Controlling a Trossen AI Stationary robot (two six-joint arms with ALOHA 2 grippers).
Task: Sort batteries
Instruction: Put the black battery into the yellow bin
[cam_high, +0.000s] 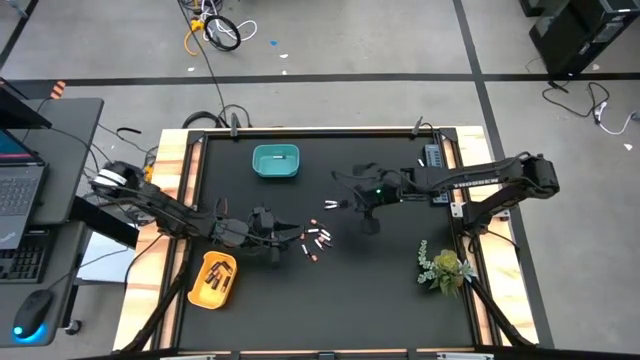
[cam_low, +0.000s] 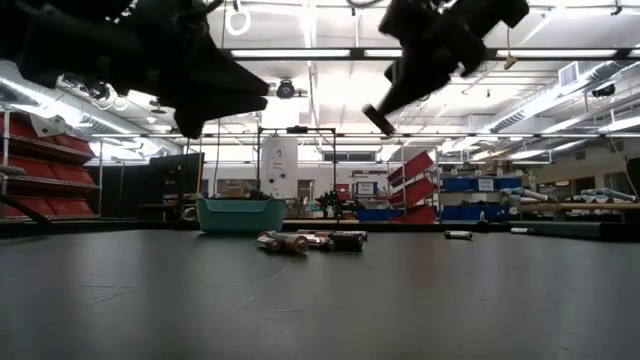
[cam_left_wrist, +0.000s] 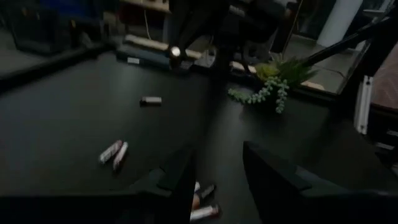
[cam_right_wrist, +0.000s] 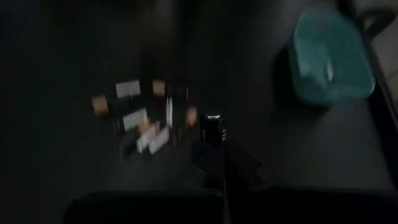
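Note:
Small batteries (cam_high: 315, 240) lie in a loose cluster on the black table, whitish and dark ones mixed, also seen low (cam_low: 310, 240) and in the right wrist view (cam_right_wrist: 146, 127). One more battery (cam_high: 328, 204) lies apart, farther back. My left gripper (cam_high: 272, 232) hovers open just left of the cluster; its fingers (cam_left_wrist: 186, 174) stand over a few batteries (cam_left_wrist: 202, 202). My right gripper (cam_high: 366, 215) is raised right of the cluster, shut on a dark battery (cam_right_wrist: 211, 124). The teal bin (cam_high: 275, 162) stands at the far side. The yellow bin (cam_high: 213, 278), near left, holds several batteries. My right gripper pinches a dark battery between its two fingers (cam_right_wrist: 227, 165). The battery's silver-rimmed free end (cam_right_wrist: 211, 117) sticks out beyond the fingertips. In the low view it is lifted well clear of the table and tilted, its lower end (cam_low: 378, 120) slanting down.
A small green plant (cam_high: 443, 268) stands near the table's right edge, also showing in the left wrist view (cam_left_wrist: 267, 87). A grey ribbed strip (cam_high: 433, 158) lies at the far right corner. Wooden rails frame the table. The black surface near the front is bare.

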